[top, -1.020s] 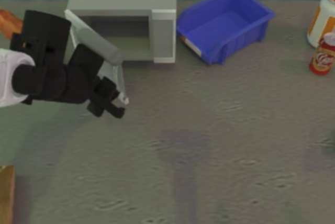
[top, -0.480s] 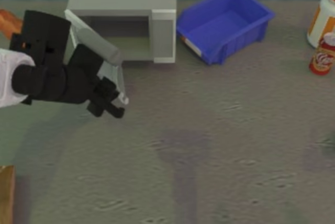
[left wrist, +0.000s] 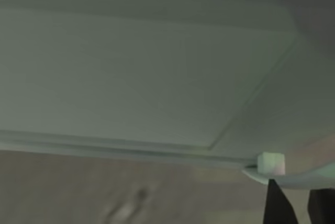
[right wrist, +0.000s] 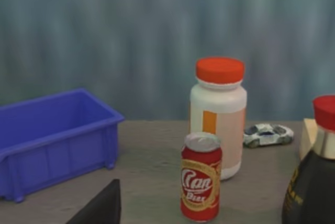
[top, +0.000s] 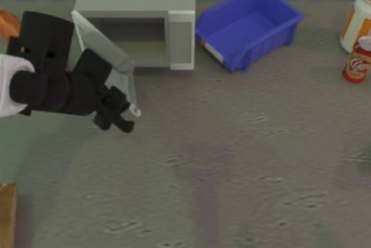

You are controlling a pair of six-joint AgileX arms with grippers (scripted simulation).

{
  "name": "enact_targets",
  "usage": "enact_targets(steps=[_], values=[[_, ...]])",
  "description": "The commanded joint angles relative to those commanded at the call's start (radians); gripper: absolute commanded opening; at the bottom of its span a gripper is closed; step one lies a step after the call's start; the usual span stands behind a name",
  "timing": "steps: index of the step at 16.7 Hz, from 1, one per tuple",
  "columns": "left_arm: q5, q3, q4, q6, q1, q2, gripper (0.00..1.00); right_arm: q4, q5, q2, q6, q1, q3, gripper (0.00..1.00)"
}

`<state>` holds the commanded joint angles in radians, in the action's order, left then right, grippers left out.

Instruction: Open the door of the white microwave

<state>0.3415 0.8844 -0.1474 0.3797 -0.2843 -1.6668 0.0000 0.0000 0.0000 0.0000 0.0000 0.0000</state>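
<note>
Now left gripper pinching door handle, white microwave partly open.

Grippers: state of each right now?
Left gripper: at the free edge of the swung-out door; open or shut cannot be told.
Right gripper: not in the top view; state cannot be told.

The top view looks down at a slant on the desk. The left wrist view sits very close, probably against the door. The right wrist view faces level, sharing the blue bin.
</note>
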Motion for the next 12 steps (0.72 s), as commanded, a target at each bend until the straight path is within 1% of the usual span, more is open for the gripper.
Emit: enact_targets(steps=[2, 12], values=[[0.009, -0.001, -0.007, 0.017, 0.010, 0.001, 0.00, 0.000, 0.000, 0.000, 0.000, 0.000, 0.000, 1.00], [0.010, -0.001, -0.007, 0.018, 0.010, 0.001, 0.00, 0.000, 0.000, 0.000, 0.000, 0.000, 0.000, 1.00]])
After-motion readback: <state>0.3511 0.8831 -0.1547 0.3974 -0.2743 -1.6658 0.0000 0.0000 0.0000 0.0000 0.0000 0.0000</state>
